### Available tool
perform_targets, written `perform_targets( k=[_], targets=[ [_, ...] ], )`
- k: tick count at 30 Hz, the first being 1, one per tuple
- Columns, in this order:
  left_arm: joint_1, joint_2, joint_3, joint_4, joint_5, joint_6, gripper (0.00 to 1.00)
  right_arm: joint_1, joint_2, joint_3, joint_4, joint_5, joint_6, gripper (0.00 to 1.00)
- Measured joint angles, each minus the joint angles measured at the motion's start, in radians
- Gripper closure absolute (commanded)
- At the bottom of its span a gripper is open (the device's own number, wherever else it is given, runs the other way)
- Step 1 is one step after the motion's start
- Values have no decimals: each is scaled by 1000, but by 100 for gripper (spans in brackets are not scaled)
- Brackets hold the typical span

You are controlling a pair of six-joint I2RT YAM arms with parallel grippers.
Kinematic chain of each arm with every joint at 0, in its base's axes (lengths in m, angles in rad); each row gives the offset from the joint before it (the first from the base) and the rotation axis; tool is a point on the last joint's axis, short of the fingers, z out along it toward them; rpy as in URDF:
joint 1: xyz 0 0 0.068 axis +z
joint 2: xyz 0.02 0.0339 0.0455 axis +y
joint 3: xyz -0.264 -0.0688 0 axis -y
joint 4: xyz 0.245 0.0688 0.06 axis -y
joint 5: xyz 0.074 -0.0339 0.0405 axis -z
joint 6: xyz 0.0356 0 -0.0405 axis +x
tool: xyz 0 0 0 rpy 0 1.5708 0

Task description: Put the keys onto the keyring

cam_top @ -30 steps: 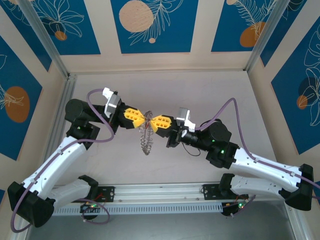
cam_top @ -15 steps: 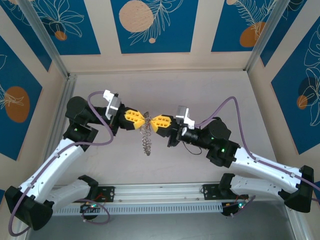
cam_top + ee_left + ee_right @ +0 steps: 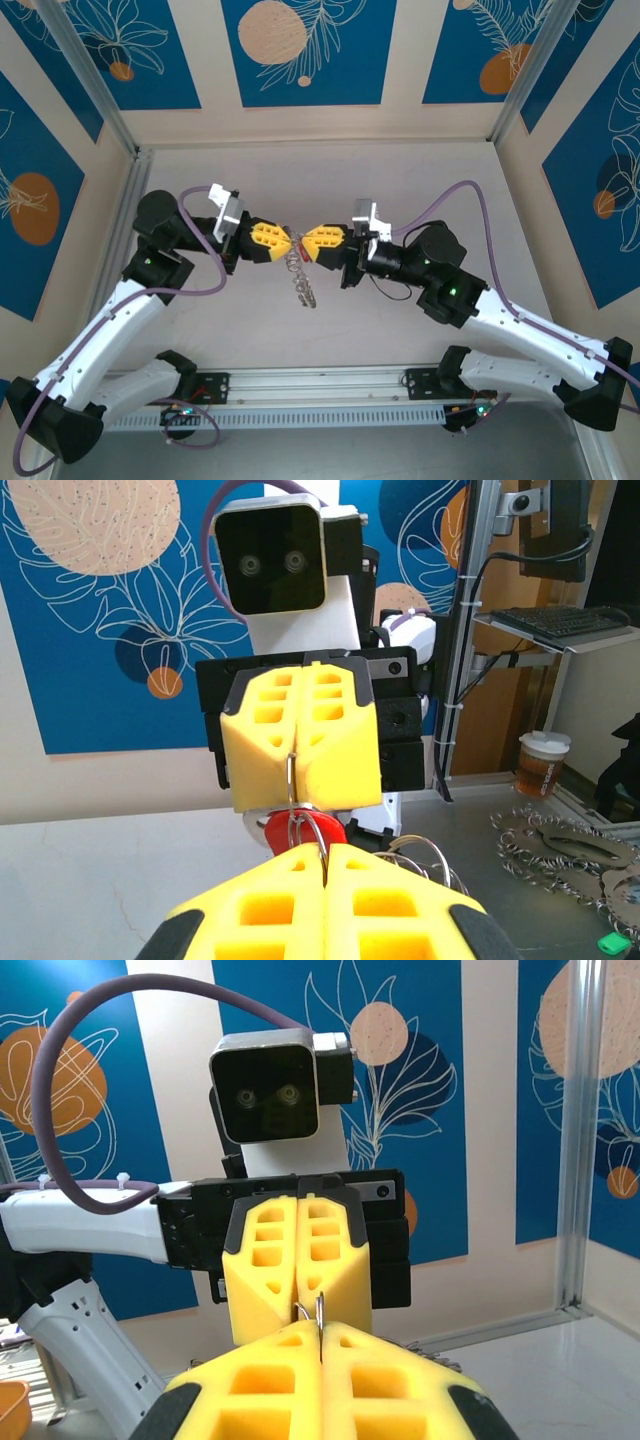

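Left gripper (image 3: 287,242): jaws together, tips at the red head of the key (image 3: 300,832) and the ring loops beside it; which of the two it pinches cannot be told. Right gripper (image 3: 309,243): jaws clamped on the thin wire of the keyring (image 3: 300,275), tip to tip with the left, at centre frame in the top view. The silvery bunch hangs below both, above the table (image 3: 420,180). Risk, as judged: the two grips are so close that any pull apart could bend the wire or spring it free, dropping the bunch; a slight twist could slip the key off the coil. Containers: one lidded cup (image 3: 543,765) at right of the left wrist view (amber-brown contents visible); loose rings (image 3: 560,850) lie uncontained below it.
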Motion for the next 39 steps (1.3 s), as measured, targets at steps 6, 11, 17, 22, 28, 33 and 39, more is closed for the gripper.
perform_targets(
  k=[6, 11, 17, 22, 28, 33, 39],
  targets=[
    [0, -15, 0, -19, -3, 13, 100, -8, 21, 41, -51, -23, 26, 100],
    [-1, -23, 0, -51, -8, 31, 100, -13, 23, 56, -93, -37, 48, 100],
    [-2, -28, 1, -90, -16, 55, 100, -24, 30, 75, -142, -51, 71, 100],
    [-4, -28, 2, -118, -29, 73, 100, -41, 31, 77, -175, -70, 97, 100],
    [-8, -31, 4, -156, -48, 101, 100, -72, 50, 103, -218, -113, 145, 100],
    [-9, -34, 14, -183, -66, 121, 100, -101, 72, 133, -254, -158, 193, 100],
    [-11, -41, 18, -218, -90, 145, 100, -134, 115, 183, -310, -221, 256, 100]
  ],
)
